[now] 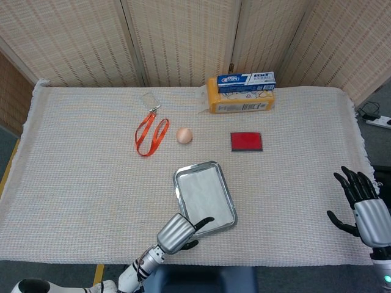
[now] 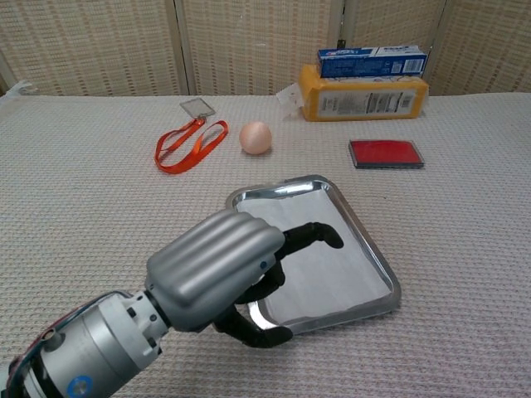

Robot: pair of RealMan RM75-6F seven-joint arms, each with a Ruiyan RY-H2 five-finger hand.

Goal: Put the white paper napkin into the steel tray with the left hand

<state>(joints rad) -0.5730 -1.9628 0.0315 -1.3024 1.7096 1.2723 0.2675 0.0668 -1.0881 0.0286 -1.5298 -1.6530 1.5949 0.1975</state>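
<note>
White paper napkin point(image 1: 203, 194) flat inside steel tray point(image 1: 227, 188), left hand point(image 1: 177, 231) released, fingers apart

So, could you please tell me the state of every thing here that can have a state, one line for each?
white paper napkin: lying flat inside the steel tray.
steel tray: flat on the table, holding the napkin.
left hand: at the tray's near edge, holding nothing, fingers reaching over the napkin.
right hand: open, fingers spread, empty, at the table's right edge.
orange lanyard: lying loose on the cloth.
egg: resting whole on the cloth.

Egg point(image 1: 184, 135) just beyond tray point(image 1: 227, 195)
</note>
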